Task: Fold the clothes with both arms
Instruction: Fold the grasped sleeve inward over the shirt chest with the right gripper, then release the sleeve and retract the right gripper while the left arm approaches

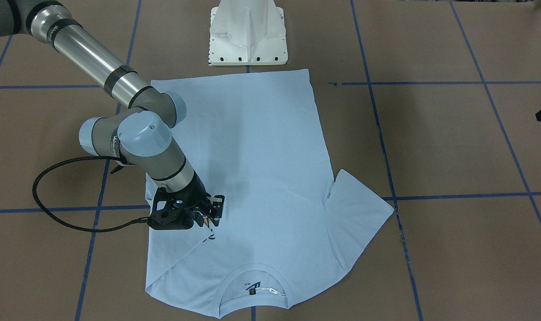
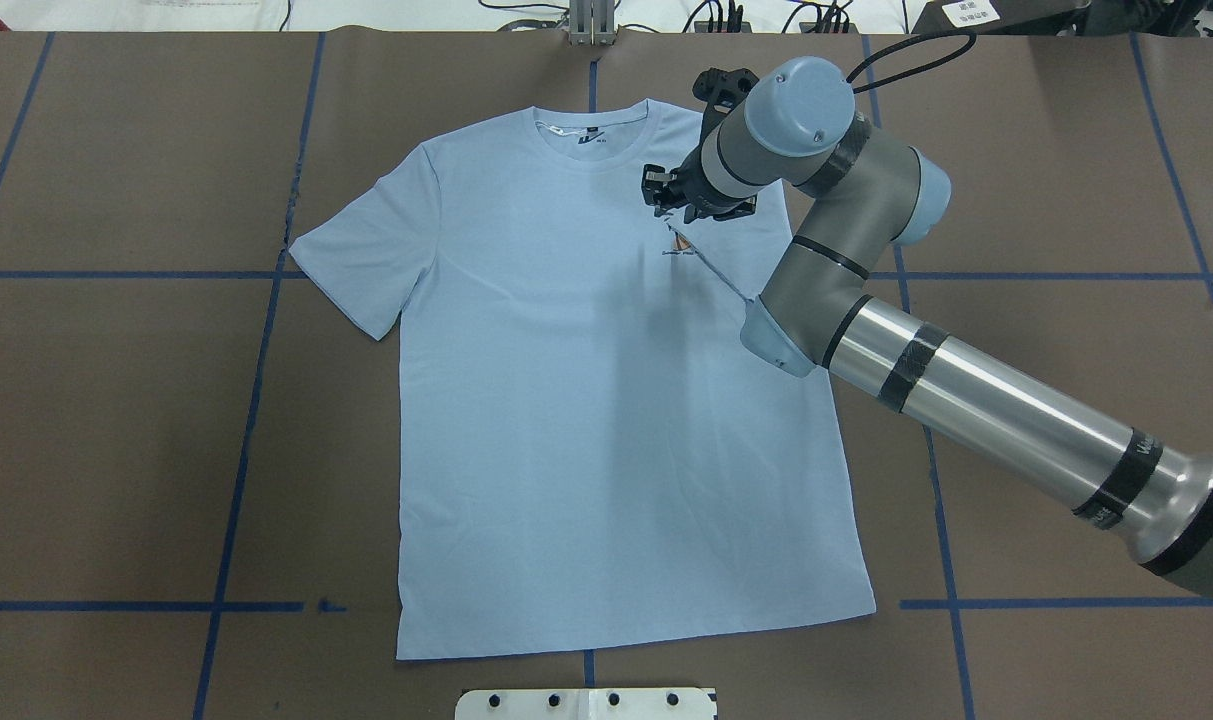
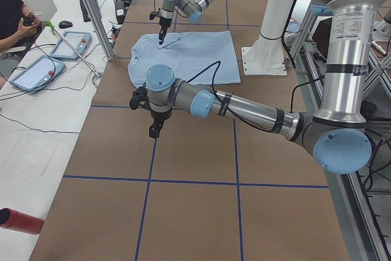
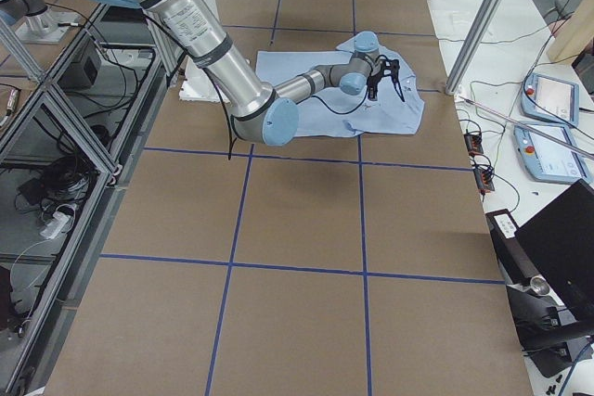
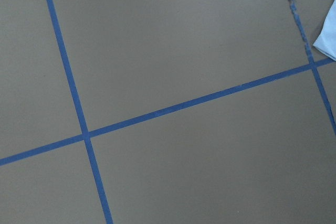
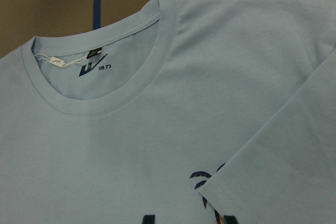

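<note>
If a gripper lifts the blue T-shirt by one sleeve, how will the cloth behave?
Probably floppy: the T-shirt lies flat, and one sleeve already lies folded over the chest. Likely light, being thin cloth. It should drape, not keep shape.

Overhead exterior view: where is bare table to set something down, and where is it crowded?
Free: the table left of the T-shirt, and right of its hem. Crowded: near the collar, where the right gripper and right arm overhang the folded sleeve.

The right grey metal arm with blue caps (image 2: 966, 390) stretches out, its black two-finger gripper (image 1: 210, 216) pointing down, fingers apart. The left grey arm (image 3: 244, 107) hangs low.
</note>
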`<state>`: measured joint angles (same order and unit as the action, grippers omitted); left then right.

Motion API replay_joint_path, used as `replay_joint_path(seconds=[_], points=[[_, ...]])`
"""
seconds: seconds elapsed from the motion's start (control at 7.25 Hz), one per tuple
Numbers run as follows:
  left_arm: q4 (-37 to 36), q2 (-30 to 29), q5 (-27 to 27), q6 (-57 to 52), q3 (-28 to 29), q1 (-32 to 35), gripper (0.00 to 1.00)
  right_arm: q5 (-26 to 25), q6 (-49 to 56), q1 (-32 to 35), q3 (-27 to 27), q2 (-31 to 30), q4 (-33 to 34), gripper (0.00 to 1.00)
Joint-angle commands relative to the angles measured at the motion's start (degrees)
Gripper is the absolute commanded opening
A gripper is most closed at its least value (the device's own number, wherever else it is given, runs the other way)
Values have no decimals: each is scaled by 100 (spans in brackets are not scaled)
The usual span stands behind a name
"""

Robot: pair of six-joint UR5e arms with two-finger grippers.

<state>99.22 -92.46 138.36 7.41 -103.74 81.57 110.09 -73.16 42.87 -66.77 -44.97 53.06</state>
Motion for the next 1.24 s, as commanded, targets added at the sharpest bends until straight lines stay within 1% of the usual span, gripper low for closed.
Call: replay_joint_path(seconds=[0.0,0.14,0.28,0.41,0.55,0.69,0.83,0.97,1.1], points=[[1121,-384,-37,1841,134,-822,100,30,-23,46,-834,-571,-23,100],[1465,-856,-46,3052,413,-1201,100,100,21,124,-1177,-861,-58,100],[1895,-1435,-46,3908,921,-1518,100,353,65,325,-1442,-1160,-76,100],[1960,-1850,-577,4491,1291,-2095,100,764,91,614,-1627,-1442,-85,100],[2065,-2063,-1617,4740,1669,-2614,100,1099,274,844,-1742,-1801,-111,100],[2162,-2213,-1793,4804,2047,-2759,100,1267,737,959,-1804,-2118,-103,100],[2154,-2302,-2012,4961,2277,-2917,93,1374,1020,1099,-1839,-2408,-172,100],[2259,-2503,-2310,4980,2645,-2971,89,1670,1223,1292,-1840,-2646,-312,100],[2564,-2583,-2348,4972,2979,-2971,83,1769,1304,1346,-1831,-2718,-375,100]])
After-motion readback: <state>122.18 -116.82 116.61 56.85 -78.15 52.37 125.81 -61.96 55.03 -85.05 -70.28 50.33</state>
